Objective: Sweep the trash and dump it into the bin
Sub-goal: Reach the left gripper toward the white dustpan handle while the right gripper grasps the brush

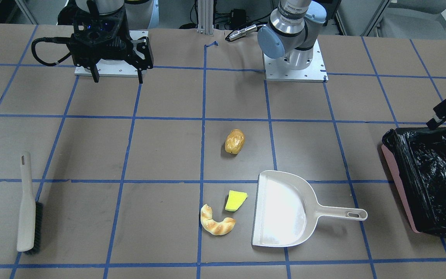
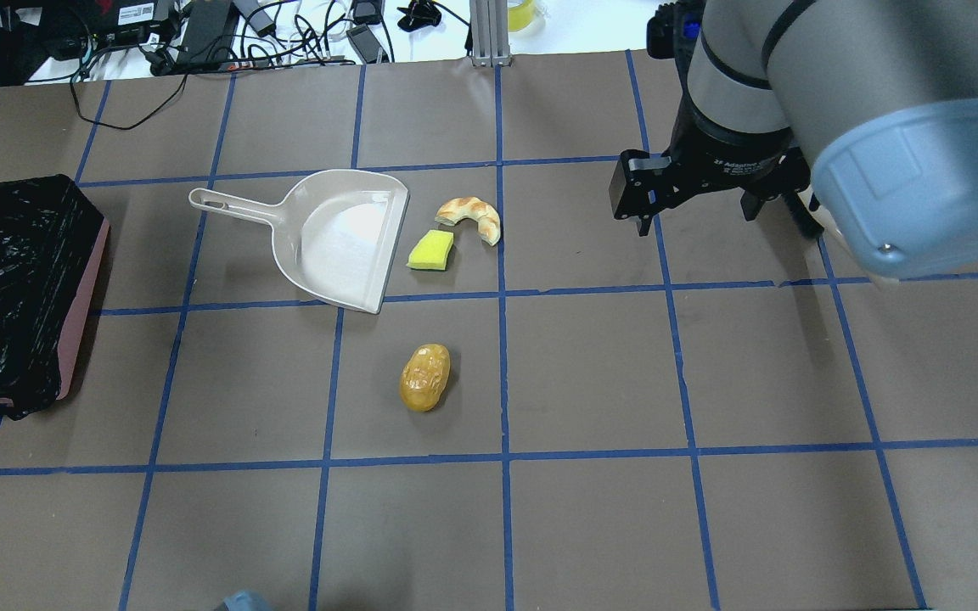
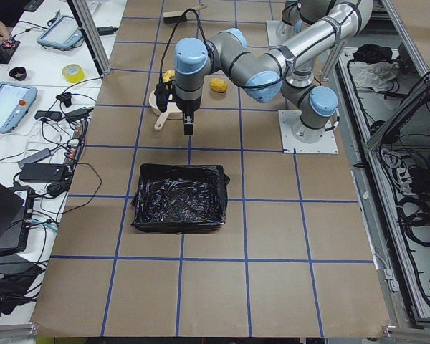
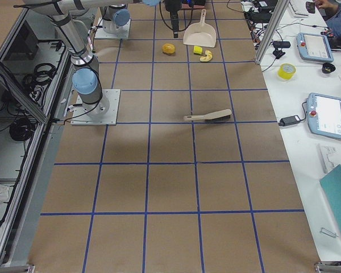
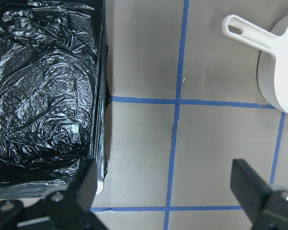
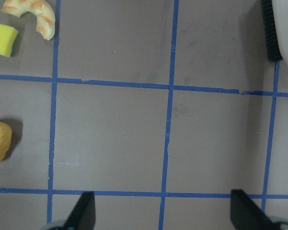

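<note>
1. Left gripper (image 5: 164, 184): jaws spread wide and holding nothing. They hang over bare brown table (image 1: 91, 155), right above a crossing of blue tape lines.
2. In the left wrist view the bin (image 1: 428, 174), pink and lined with crinkled black bag, sits just outside one finger. The handle of the off-white dustpan (image 1: 281, 209) sits out past the other finger, farther ahead. No trash lies between these jaws.
3. Right gripper (image 6: 163, 206): jaws are wide here too, with nothing in them. It hangs above the table on the robot's right side.
4. In the right wrist view all the trash lies off to one side, outside the jaw span, and only bare table and tape show between the fingers. The brush (image 1: 27, 205) shows at the opposite top corner of that view.
5. The yellow sponge (image 1: 235, 200) lies on the table just beside the dustpan's open mouth.
6. The croissant (image 1: 216, 221) curls just beside the sponge, on the side away from the pan.
7. The potato (image 1: 234, 141) sits alone in the next tile toward the robot, well apart from both grippers.
8. The brush lies flat at the table's far end from the bin.
</note>
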